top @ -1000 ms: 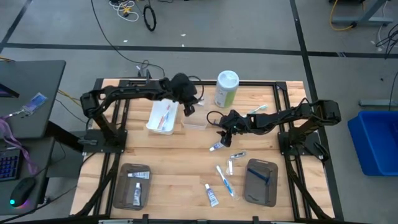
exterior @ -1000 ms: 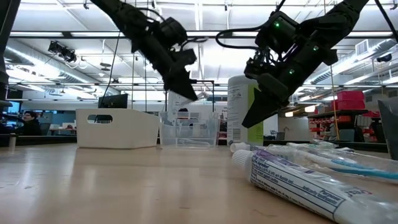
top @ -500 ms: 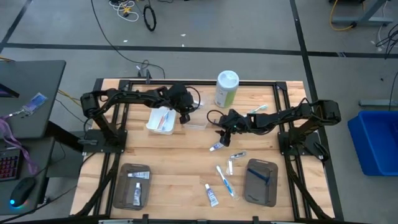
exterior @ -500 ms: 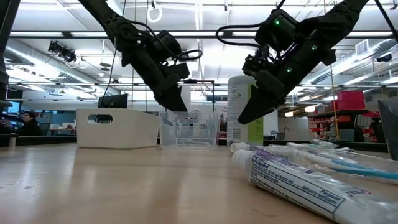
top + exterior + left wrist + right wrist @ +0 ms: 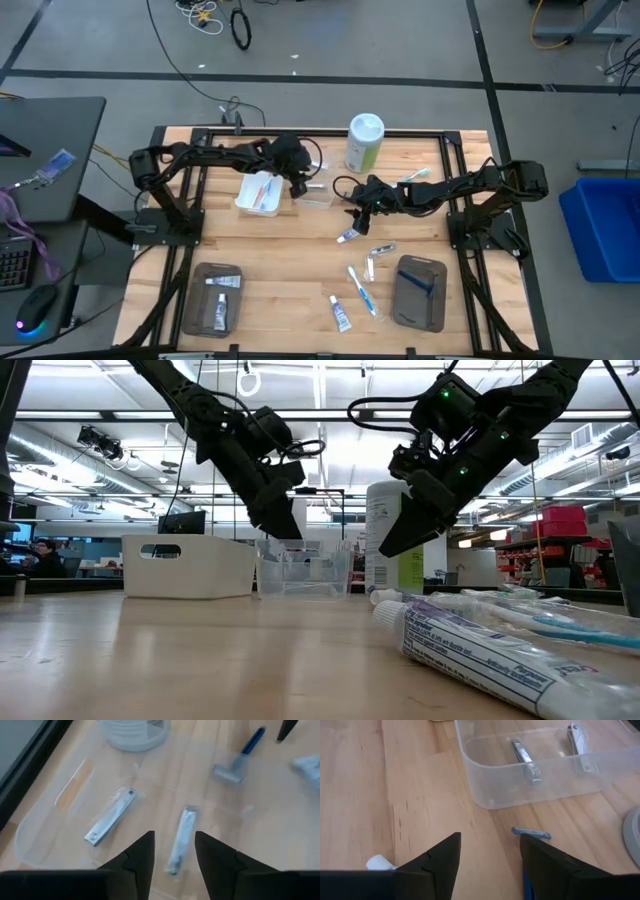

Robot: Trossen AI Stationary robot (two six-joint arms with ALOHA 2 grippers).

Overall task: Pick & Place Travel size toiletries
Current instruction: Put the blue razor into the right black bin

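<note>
My left gripper (image 5: 299,184) (image 5: 174,852) hangs open just over the clear tray (image 5: 318,194), in which two silvery items (image 5: 111,816) (image 5: 181,839) lie flat. My right gripper (image 5: 357,208) (image 5: 490,855) is open and hovers low over the wood beside that tray. A dark blue razor (image 5: 531,834) (image 5: 240,762) lies on the table just ahead of its fingers, and a blue-and-white tube with a white cap (image 5: 348,236) lies on its near side. Neither gripper holds anything.
A white tray with toothbrushes (image 5: 262,188) sits left of the clear tray, with the green-and-white canister (image 5: 364,142) and a toothbrush (image 5: 415,176) behind. Loose tubes and a toothbrush (image 5: 362,290) lie toward the near edge, between two grey trays (image 5: 215,298) (image 5: 422,290).
My left gripper has come down to just above the clear tray. My right gripper has stayed over the razor. A silvery clipper has gone from my left gripper into the clear tray.
</note>
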